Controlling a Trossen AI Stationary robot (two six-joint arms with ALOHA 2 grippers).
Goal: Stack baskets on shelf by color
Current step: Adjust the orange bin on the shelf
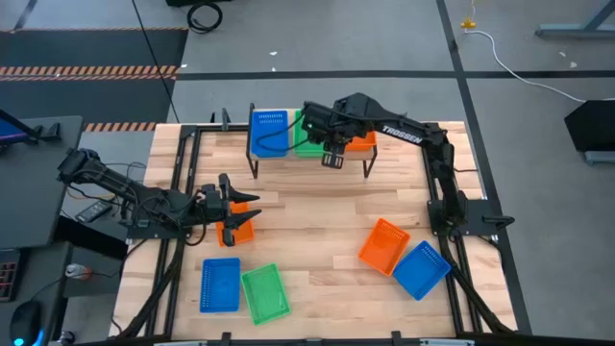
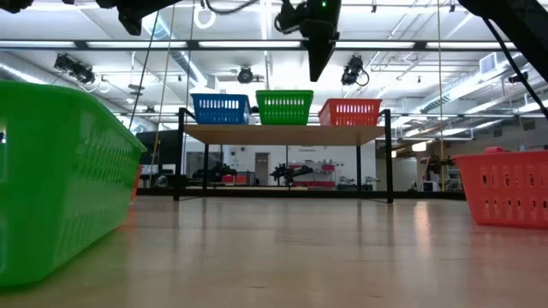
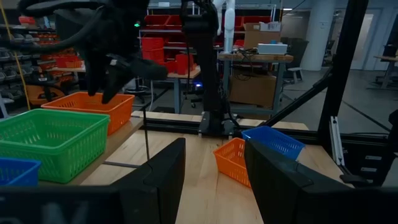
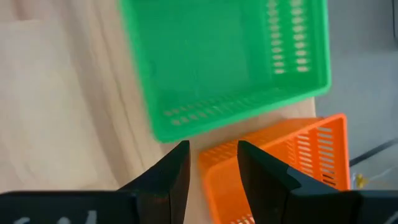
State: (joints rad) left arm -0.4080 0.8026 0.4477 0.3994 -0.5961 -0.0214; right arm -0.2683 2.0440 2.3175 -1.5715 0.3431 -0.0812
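The shelf [image 1: 312, 156] stands at the table's far side with a blue basket [image 1: 269, 132], a green basket [image 1: 306, 144] and an orange basket [image 1: 363, 143] side by side on its plank. My right gripper [image 4: 213, 152] hangs open above the plank, over the gap between the green basket [image 4: 224, 62] and the orange basket [image 4: 273, 162], pointing steeply down and clear of both. My left gripper [image 3: 214, 186] waits open and level at the table's left, above another orange basket [image 1: 242, 229] that lies on the table.
A blue basket [image 1: 220, 284] and a green basket [image 1: 264, 292] lie near the front left. An orange basket [image 1: 384, 244] and a blue basket [image 1: 421, 269] lie at the front right. Bare wood stretches between the shelf and these baskets.
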